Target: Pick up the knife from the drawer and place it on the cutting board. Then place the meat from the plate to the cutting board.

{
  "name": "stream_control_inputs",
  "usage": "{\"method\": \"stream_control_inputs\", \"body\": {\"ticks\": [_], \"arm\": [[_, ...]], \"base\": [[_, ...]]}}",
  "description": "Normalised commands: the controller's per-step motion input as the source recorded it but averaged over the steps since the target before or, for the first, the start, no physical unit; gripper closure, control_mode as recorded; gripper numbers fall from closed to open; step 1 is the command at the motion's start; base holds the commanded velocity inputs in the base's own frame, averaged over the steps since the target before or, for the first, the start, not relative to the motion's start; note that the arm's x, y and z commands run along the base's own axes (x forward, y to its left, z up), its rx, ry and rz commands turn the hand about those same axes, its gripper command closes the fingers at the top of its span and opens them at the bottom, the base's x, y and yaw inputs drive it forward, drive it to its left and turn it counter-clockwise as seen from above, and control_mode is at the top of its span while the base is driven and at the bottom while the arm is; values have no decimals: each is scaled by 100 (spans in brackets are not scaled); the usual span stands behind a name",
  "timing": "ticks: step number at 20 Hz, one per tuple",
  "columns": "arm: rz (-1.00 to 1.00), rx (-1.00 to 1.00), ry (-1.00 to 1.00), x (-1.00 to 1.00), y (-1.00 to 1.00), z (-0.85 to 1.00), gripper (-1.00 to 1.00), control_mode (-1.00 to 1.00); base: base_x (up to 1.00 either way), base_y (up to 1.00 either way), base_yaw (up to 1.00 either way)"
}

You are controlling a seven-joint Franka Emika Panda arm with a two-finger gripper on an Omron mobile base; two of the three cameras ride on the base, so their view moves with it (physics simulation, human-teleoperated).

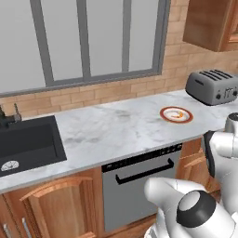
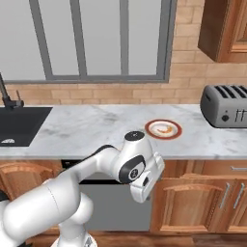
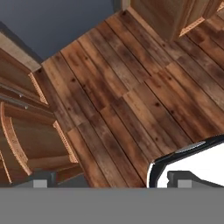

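Note:
The plate (image 1: 176, 114), red-rimmed with a white centre, rests on the marble counter right of centre, and the small orange-red meat (image 1: 176, 114) lies on it. Both appear again in the right base view, plate (image 2: 164, 129) and meat (image 2: 165, 129). A shut drawer front (image 2: 224, 168) with a silver bar handle sits under the counter at the right. The knife is hidden and the cutting board is out of view. My hand (image 2: 144, 184) hangs below the counter edge in front of the cabinets, pointing down. In the hand view my gripper (image 3: 112, 182) is open over the plank floor, with nothing between its fingers.
A grey toaster (image 1: 211, 86) stands at the counter's right end. A black sink (image 1: 28, 142) is set in at the left. Below the counter are a steel dishwasher (image 1: 139, 183) and wooden cabinet doors (image 2: 193, 205). Cabinet doors (image 3: 26, 144) edge the floor (image 3: 127, 96).

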Motion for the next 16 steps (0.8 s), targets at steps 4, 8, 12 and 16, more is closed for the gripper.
{"method": "stream_control_inputs", "body": {"ticks": [4, 8, 12, 16], "arm": [[0, 0, 0, 0, 0, 0, -100, 100], [0, 0, 0, 0, 0, 0, -100, 100], [0, 0, 0, 0, 0, 0, -100, 100], [0, 0, 0, 0, 0, 0, -100, 100]], "base": [[50, -65, 16], [56, -56, 19], [57, -53, 21], [56, -48, 24]]}}
